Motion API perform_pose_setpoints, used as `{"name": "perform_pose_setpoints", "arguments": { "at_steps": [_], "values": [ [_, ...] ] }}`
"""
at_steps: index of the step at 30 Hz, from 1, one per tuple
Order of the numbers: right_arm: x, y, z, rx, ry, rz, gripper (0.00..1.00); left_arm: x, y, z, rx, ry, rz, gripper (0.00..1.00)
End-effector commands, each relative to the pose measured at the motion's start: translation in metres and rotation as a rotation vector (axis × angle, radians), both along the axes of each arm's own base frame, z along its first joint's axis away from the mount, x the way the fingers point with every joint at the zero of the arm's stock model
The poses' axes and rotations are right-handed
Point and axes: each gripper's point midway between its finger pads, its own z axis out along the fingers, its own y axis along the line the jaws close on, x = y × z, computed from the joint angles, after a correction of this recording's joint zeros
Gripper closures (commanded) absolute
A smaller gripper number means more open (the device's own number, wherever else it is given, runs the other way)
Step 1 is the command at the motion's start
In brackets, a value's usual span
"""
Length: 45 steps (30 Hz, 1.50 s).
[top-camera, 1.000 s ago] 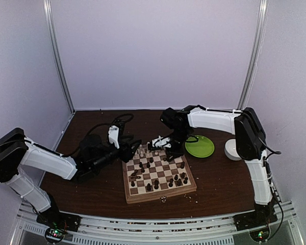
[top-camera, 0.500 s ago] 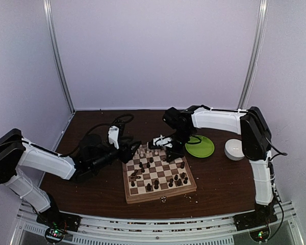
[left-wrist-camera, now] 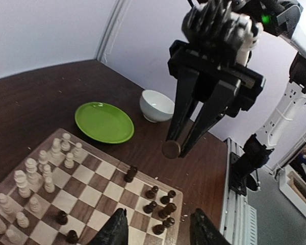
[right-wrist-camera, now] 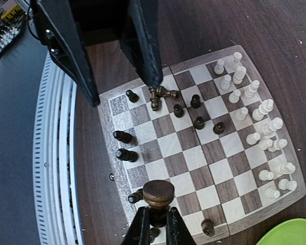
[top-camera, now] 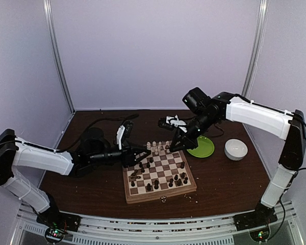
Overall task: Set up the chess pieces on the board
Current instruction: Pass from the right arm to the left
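Dark brown chess piece (right-wrist-camera: 158, 192): upright, gripped tight in right pincer (right-wrist-camera: 157, 223), above chequered wooden board (right-wrist-camera: 194, 153).
Left pincer (left-wrist-camera: 158, 232): half-open, empty.

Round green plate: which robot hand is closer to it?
Right. The right gripper, pinching a dark brown chess piece, hangs above the far right corner of the chequered wooden board, just beside the round green plate. The left gripper sits over the board's left edge, farther away.
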Motion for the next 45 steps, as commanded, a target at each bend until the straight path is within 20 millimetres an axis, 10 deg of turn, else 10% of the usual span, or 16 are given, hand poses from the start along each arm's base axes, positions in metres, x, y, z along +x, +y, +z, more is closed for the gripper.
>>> {"name": "perform_pose_setpoints", "arguments": {
  "at_steps": [1,23,37,45],
  "values": [
    [-0.020,0.003,0.012,0.095,0.083,0.007,0.90,-0.018,-0.023,0.009,-0.093,0.128,-0.165,0.58],
    [-0.024,-0.001,-0.010,0.087,0.092,0.006,0.89,-0.014,-0.080,-0.012,-0.112,0.313,-0.210,0.61],
    [-0.023,-0.002,-0.013,0.070,0.091,0.006,0.88,-0.020,-0.084,-0.007,-0.174,0.310,-0.262,0.89],
    [-0.002,-0.029,0.048,0.233,-0.030,-0.091,0.63,-0.002,-0.074,0.037,-0.365,0.251,-0.174,0.92]
  ]
}}
